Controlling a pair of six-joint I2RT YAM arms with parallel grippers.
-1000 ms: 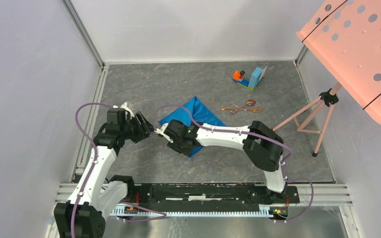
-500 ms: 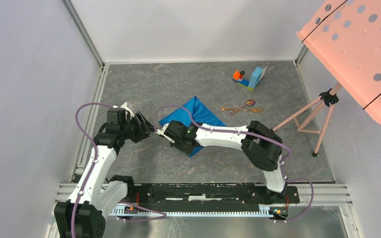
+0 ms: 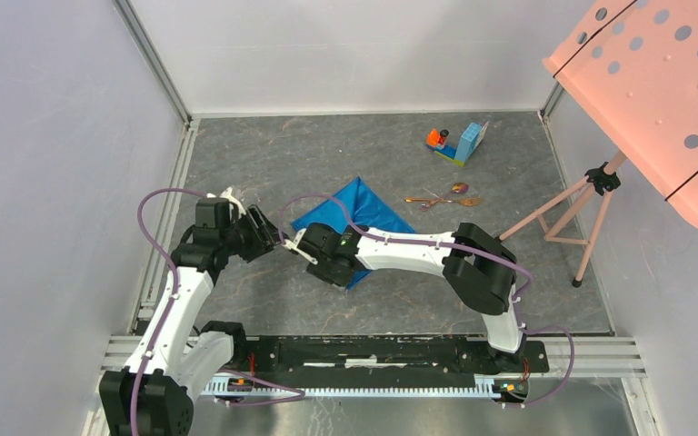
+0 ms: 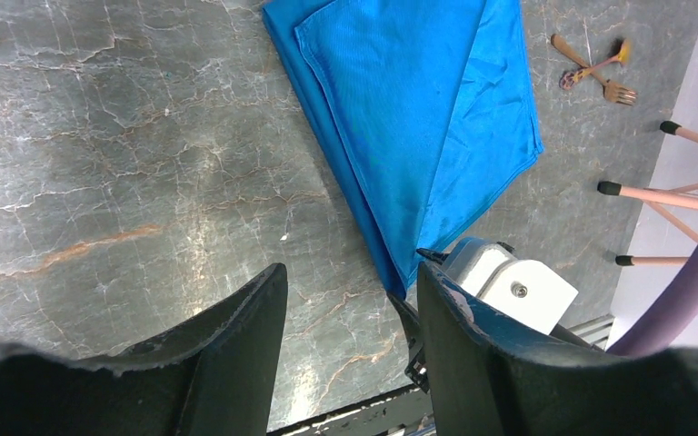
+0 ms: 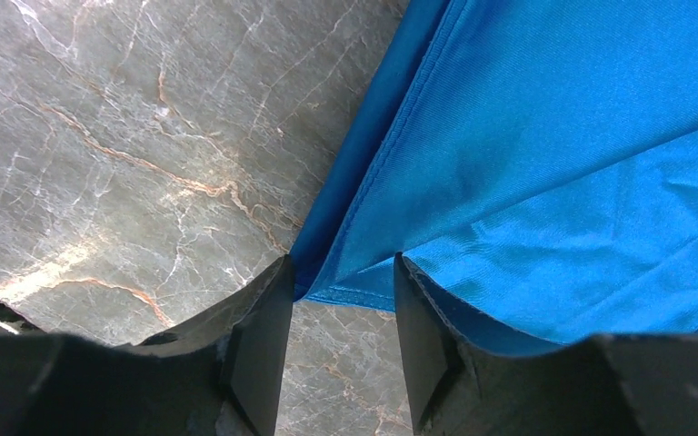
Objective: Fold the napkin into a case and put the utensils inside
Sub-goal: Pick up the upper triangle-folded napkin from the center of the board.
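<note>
The napkin [image 3: 356, 211] is a bright blue cloth lying folded in layers on the grey table, also in the left wrist view [image 4: 418, 118] and right wrist view [image 5: 554, 154]. My right gripper [image 3: 296, 242] is open at the napkin's front corner; in its wrist view the corner lies between the parted tips [image 5: 341, 282]. My left gripper [image 3: 274, 238] is open and empty just left of it, over bare table [image 4: 350, 300]. The copper-gold utensils [image 3: 443, 198] lie crossed to the right of the napkin, also in the left wrist view [image 4: 595, 73]. No case is formed.
An orange-and-blue toy block piece [image 3: 459, 143] stands at the back right. A pink tripod stand [image 3: 582, 213] with a perforated pink board [image 3: 663, 82] stands at the right. Walls enclose the table on three sides.
My right gripper has edged slightly left toward the left gripper at the napkin's corner. The left arm has barely moved.
</note>
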